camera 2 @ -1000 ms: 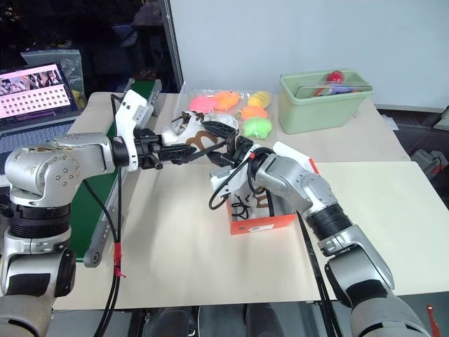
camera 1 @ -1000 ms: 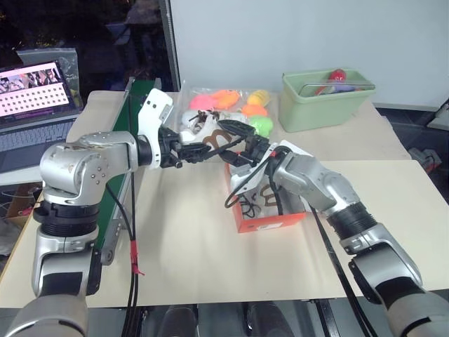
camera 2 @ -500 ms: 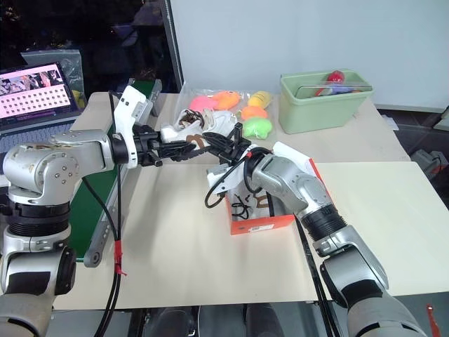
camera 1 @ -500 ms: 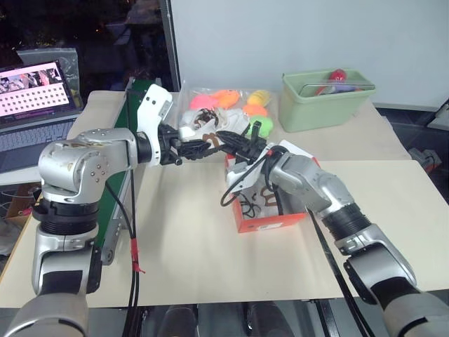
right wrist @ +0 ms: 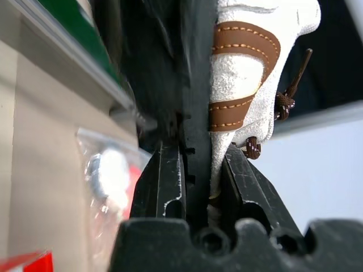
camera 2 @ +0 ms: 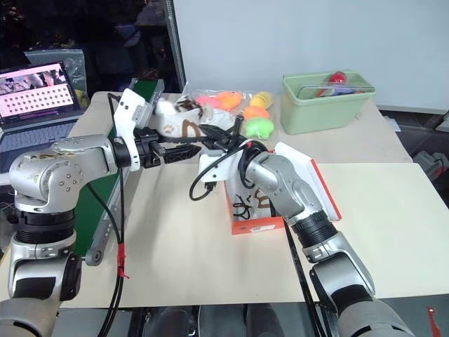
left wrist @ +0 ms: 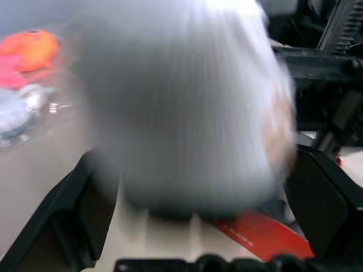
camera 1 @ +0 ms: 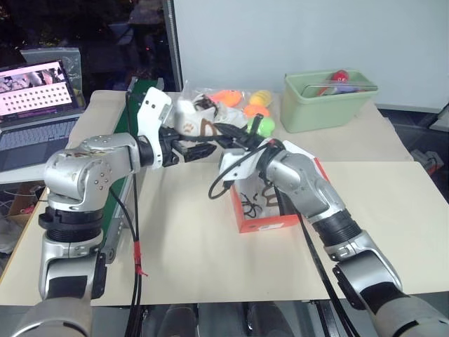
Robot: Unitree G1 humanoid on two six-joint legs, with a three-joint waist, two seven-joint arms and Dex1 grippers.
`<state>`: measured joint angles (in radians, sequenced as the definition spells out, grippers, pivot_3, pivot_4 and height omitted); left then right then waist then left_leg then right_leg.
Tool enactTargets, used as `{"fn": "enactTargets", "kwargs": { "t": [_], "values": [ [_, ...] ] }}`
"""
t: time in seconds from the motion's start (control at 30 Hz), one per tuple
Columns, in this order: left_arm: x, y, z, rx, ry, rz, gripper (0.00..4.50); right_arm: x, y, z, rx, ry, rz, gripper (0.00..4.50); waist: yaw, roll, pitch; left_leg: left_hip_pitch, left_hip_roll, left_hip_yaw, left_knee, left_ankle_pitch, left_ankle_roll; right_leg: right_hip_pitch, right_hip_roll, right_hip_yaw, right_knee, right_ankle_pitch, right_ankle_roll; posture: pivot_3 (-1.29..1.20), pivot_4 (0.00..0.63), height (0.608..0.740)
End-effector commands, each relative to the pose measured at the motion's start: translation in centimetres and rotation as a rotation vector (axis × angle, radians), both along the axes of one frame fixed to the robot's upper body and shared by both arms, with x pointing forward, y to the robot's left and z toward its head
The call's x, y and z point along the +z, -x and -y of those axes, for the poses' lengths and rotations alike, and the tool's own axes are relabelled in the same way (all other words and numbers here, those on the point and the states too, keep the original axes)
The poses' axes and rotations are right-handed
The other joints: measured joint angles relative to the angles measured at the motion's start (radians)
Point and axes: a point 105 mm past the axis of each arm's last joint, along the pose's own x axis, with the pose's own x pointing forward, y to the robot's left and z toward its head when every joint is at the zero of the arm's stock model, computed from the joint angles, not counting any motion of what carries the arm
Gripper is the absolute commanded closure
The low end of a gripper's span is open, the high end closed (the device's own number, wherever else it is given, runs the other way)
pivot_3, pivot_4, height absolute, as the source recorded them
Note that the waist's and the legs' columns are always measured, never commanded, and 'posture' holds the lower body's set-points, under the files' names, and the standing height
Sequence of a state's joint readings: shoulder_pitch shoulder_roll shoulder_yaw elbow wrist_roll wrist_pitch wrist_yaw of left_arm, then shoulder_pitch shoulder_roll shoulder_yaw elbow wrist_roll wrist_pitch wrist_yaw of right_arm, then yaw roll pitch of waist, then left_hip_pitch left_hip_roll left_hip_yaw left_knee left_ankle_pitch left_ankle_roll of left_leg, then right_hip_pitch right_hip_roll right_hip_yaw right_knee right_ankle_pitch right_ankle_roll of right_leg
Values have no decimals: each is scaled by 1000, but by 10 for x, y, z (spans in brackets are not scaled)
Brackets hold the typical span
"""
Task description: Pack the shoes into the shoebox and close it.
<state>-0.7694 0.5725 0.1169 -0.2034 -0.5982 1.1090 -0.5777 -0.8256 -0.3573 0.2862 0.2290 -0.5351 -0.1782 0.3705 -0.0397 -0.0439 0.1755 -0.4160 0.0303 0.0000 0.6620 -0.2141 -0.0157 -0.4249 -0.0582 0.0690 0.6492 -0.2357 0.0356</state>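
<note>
Two shoes are in play in the head views. One shoe hangs in the air between the arms, above the table and to the left of the shoebox. Its long axis runs across the scene and tilts up toward the robot's left, and I cannot tell which end is the toe. The right gripper pinches the shoe's right end. The left gripper sits just under the shoe with its fingers spread. The second shoe lies inside the one red-orange shoebox with its dark laces up, and its heading is hidden by the right arm. The box lid stands open on the right side. Behind them are one bag of bright soft toys, one pale green bin and one laptop. In the left wrist view, the shoe is a white blur between two black fingers set wide apart, with a strip of the red shoebox below it. In the right wrist view, the two fingers are pressed close together, clamping the edge of the shoe, which stretches away along them and shows one brown strap and dark brown laces.
</note>
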Motion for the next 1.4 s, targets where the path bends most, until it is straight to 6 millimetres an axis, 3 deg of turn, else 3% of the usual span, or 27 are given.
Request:
{"fn": "enactTargets", "kwargs": {
  "t": [0.03,0.1,0.23,0.37,0.53,0.67,0.83,0.93,1.1,1.4],
  "values": [
    [6,5,-3,33,29,72,23,37,-25,40,-132,-271,-209,4084,-2,0,0,0,0,0,0,0,0,0,0,0,0,0,0,0,150,729],
    [0,7,-2,40,15,72,23,45,-31,50,-163,-348,-321,4084,-3,0,0,0,0,0,0,0,0,0,0,0,1,0,0,0,150,729],
    [-9,13,5,17,-19,103,23,53,-30,56,-171,-517,-726,4084,-8,0,0,0,1,0,-1,0,0,-1,0,0,3,0,0,0,150,729],
    [-20,18,14,-15,-52,127,23,63,-3,45,-104,-678,-1258,4084,-6,2,1,0,1,0,-1,0,0,-3,0,0,6,0,-1,0,150,729],
    [-26,18,17,-20,-64,133,23,57,17,42,-132,-669,-1509,4084,-2,2,1,0,0,0,-1,0,0,-2,0,-1,5,0,-1,0,150,729],
    [-26,18,20,-25,-61,141,23,46,18,44,-164,-651,-1600,4084,-2,2,1,0,-1,0,-1,0,0,-1,0,-1,-2,0,-1,0,150,729],
    [-25,20,22,-44,-85,179,23,9,7,54,-338,-679,-1631,4084,-5,2,1,-3,0,0,-1,0,0,-3,0,-1,-1,0,-1,0,150,729],
    [-25,27,25,-83,-94,228,23,-1,4,54,-366,-705,-1642,4084,-8,2,1,-4,0,0,-1,0,0,-4,0,-1,0,0,-1,0,150,729],
    [-46,41,22,-131,-140,251,23,-25,3,50,-408,-734,-1665,4084,-5,2,1,-10,0,1,-1,0,0,-12,0,0,6,0,-1,0,150,729],
    [-43,40,19,-140,-162,284,23,-59,8,48,-479,-706,-1666,4084,-2,2,1,-11,0,1,1,0,0,-13,0,0,7,0,-1,0,150,729]
  ]
}}
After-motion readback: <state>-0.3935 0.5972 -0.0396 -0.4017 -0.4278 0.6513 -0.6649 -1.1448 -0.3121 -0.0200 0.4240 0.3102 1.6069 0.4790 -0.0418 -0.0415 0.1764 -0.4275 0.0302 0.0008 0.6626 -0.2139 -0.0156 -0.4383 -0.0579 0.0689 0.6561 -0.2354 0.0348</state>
